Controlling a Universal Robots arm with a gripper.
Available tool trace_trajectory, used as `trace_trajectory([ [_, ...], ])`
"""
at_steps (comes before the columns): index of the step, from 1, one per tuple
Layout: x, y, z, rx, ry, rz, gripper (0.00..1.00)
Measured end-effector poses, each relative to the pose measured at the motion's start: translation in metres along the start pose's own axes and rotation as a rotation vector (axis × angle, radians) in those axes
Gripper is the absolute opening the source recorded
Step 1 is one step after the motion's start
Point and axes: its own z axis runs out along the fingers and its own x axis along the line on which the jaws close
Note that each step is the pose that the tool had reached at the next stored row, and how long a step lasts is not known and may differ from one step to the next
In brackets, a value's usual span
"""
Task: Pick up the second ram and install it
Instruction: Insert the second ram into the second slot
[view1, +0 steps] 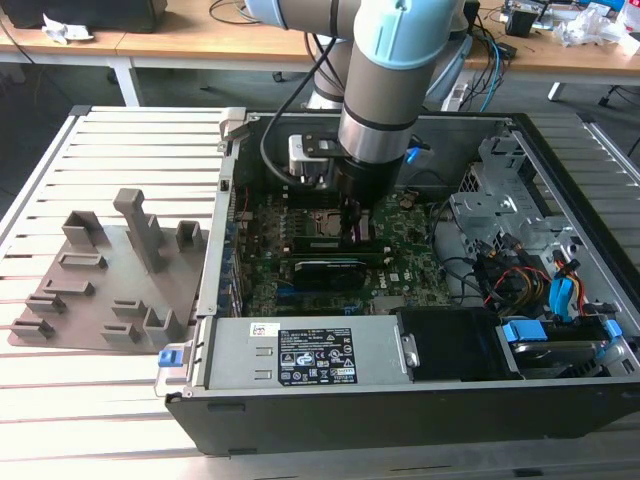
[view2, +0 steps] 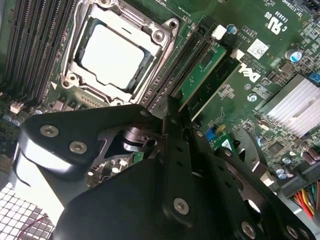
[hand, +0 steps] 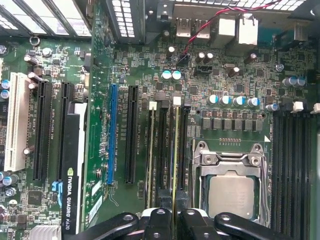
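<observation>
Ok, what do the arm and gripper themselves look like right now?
The arm is a grey cylinder with a light-blue joint cap and a black wrist collar; a black cable loops beside it. The gripper is matte black linkage plates with silver screws.

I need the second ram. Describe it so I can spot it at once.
Find the square CPU socket. Beside it the second ram stands edge-up in a slot, its middle clamped in the gripper. The other stick sits farther from the socket, untouched.
</observation>
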Motion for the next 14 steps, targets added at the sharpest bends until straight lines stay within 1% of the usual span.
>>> trace_trajectory([
  [3, 0.0000, 0.0001, 0.0005, 0.0007, -0.0001, 0.000, 0.14],
  [5, 0.0000, 0.0022, 0.0004, 0.0029, 0.0000, 0.000, 0.14],
  [8, -0.0001, 0.0023, 0.0003, 0.0031, -0.0035, 0.000, 0.14],
  [14, 0.0002, 0.0020, 0.0018, 0.0030, -0.0046, 0.000, 0.14],
])
